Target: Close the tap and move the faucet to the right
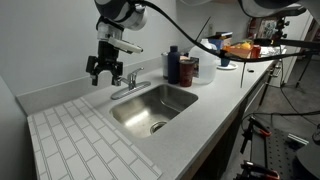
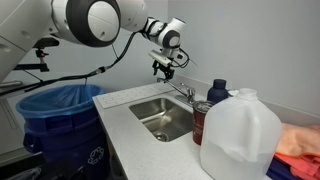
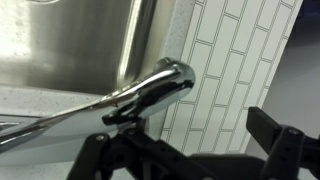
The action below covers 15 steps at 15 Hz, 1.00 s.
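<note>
- The grey countertop (image 1: 215, 110) carried a white tile-patterned board (image 1: 80, 140) beside the steel sink (image 1: 135, 112).
- The Franka arm (image 2: 90, 20) reached over the counter's back edge.
- The gripper (image 3: 180, 135) hung just above the chrome fitting behind the basin, its jaws spread wide and holding nothing.
- In the wrist view, the faucet (image 3: 55, 118) ran as a slim tube from the frame's left toward its middle, along the basin's edge.
- The tap (image 3: 160, 80), a short shiny lever, sat beside one of the open fingers (image 3: 275, 135), untouched.
</note>
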Tool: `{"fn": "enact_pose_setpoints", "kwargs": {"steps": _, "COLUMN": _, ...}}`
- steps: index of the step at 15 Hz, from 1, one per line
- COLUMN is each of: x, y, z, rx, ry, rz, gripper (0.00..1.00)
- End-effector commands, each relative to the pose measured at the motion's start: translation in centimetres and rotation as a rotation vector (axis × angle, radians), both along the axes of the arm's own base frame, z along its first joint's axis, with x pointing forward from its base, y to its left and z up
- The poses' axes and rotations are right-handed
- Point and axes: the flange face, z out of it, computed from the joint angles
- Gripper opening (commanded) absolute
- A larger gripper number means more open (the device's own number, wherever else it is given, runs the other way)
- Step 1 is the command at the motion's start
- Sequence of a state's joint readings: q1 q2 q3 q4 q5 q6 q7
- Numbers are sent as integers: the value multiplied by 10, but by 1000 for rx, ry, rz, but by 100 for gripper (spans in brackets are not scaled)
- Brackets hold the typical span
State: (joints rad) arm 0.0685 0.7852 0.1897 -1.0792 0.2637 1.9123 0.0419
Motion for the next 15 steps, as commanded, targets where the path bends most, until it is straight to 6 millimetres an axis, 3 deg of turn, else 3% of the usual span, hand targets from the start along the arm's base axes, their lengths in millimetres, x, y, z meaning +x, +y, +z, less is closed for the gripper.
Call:
{"fn": "enact_pose_setpoints", "kwargs": {"steps": 1, "x": -26, "y": -11, "z": 3, "rx": -37, "ry": 111, "rz": 0, "gripper": 100}}
{"fn": "enact_pose_setpoints", "kwargs": {"steps": 8, "x": -49, "y": -13, "z": 5, "rx": -87, "ry": 188, "rz": 26, "gripper": 100}}
{"fn": "enact_pose_setpoints", "kwargs": {"steps": 15, "x": -56, "y": -10, "z": 9, "rx": -127, "ry": 217, "rz": 28, "gripper": 100}}
